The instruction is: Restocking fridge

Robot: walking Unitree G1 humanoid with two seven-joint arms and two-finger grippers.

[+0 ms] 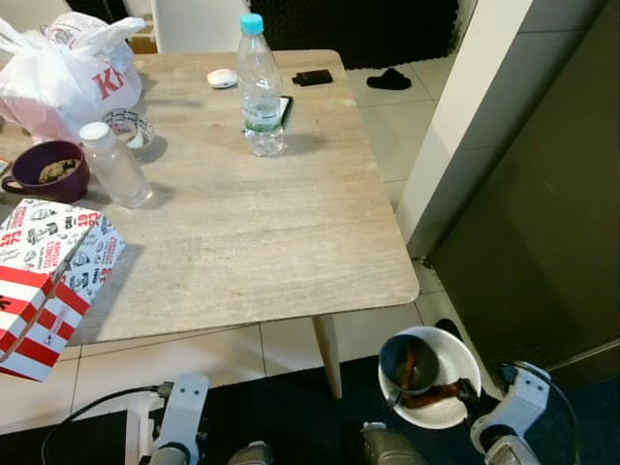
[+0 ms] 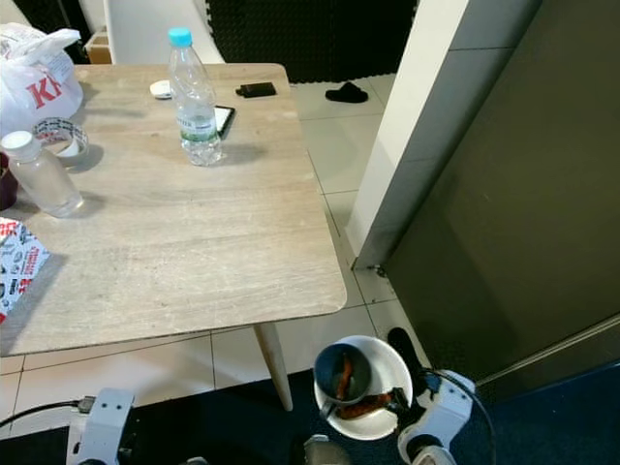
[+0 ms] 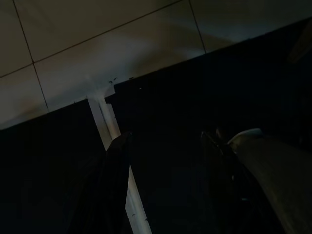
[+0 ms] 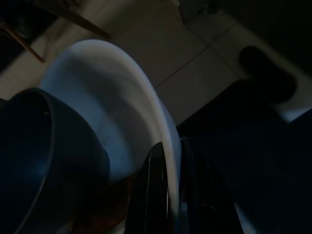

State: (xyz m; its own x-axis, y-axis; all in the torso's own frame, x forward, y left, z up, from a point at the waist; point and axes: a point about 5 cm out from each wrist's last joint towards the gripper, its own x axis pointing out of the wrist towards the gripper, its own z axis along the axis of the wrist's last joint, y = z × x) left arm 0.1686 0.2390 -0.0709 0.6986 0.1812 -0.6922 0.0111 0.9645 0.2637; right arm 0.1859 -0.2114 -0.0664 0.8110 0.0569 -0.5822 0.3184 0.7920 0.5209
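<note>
Low at near right, our right gripper (image 4: 168, 195) pinches the rim of a white bowl (image 1: 455, 363) holding a dark cup (image 1: 405, 360) and reddish food we can't identify. Our left gripper (image 3: 163, 185) hangs in shadow, fingers parted and holding nothing. On the table (image 1: 252, 242), the bag (image 1: 58, 73) shows red "K" lettering, cut off. The bottle (image 1: 260, 87) label is too small to read. A dark door (image 2: 523, 194) stands at right.

White bowl (image 1: 448, 383), perhaps sausages inside
</note>
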